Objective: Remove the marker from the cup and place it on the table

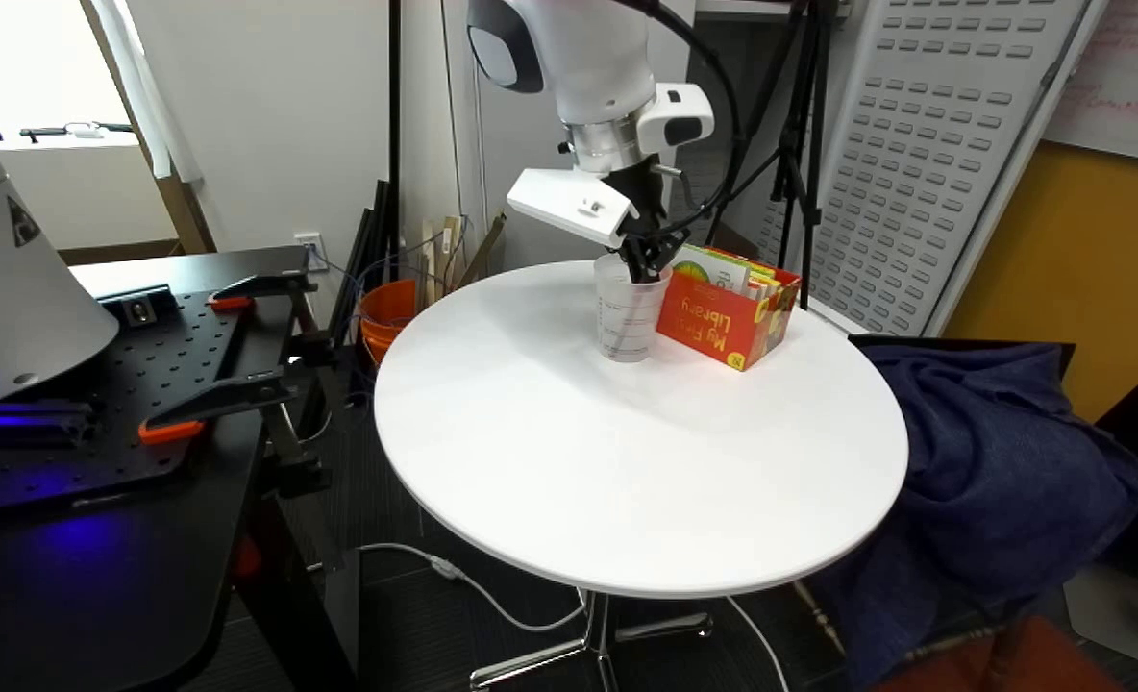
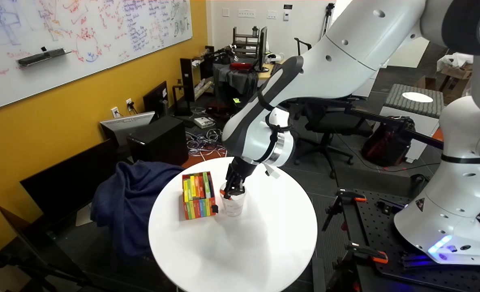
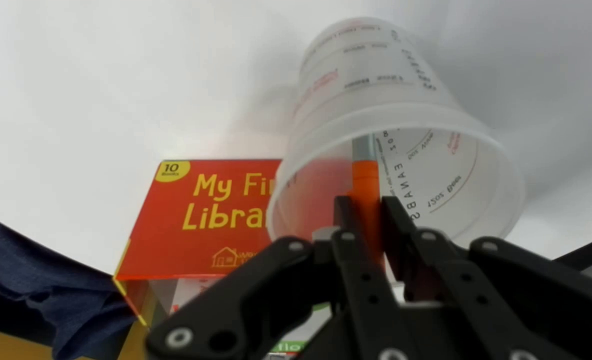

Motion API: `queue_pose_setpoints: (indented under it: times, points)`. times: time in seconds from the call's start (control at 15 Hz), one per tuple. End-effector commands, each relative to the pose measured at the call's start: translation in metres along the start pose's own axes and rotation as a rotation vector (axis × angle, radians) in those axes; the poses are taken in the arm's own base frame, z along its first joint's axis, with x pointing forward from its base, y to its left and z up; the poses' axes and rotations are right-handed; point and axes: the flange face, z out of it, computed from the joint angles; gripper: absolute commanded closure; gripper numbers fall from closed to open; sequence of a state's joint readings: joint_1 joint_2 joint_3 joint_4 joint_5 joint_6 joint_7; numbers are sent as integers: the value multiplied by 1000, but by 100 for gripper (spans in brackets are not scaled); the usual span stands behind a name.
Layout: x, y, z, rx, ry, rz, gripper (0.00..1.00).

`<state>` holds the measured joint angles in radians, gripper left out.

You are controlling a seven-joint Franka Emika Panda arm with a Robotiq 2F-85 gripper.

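The clear cup (image 1: pixel 625 327) stands upright on the round white table (image 1: pixel 627 471), in both exterior views (image 2: pixel 234 207). My gripper (image 1: pixel 646 273) reaches down into its mouth from above. In the wrist view the cup (image 3: pixel 361 80) opens toward me and the orange marker (image 3: pixel 365 177) with a grey lower end stands inside it. My gripper (image 3: pixel 366 206) has a black finger on each side of the marker's upper part, closed against it. A bit of the orange marker (image 2: pixel 226 196) shows at the cup's rim in an exterior view; its lower tip is hidden.
A red-orange box of small books (image 1: pixel 708 325) stands right beside the cup, also in the wrist view (image 3: pixel 211 215). A dark blue cloth (image 1: pixel 992 461) hangs beyond the table's edge. A black tripod (image 1: pixel 800 144) stands behind. The black desk (image 1: pixel 146 557) carries the robot base.
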<state>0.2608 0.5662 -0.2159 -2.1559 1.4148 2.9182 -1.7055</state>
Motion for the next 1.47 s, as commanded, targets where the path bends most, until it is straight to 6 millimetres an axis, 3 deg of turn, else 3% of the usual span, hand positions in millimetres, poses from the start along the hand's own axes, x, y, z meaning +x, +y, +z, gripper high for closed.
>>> queue_pose_setpoints:
  times: [0.0, 0.73, 1.07, 1.4]
  points:
    - [-1, -6, -18, -5, 33, 25, 96]
    - [-2, -23, -64, -101, 113, 95, 96]
    - [-4, -29, -97, -135, 171, 118, 96]
    - [-13, -13, -132, -188, 266, 199, 96]
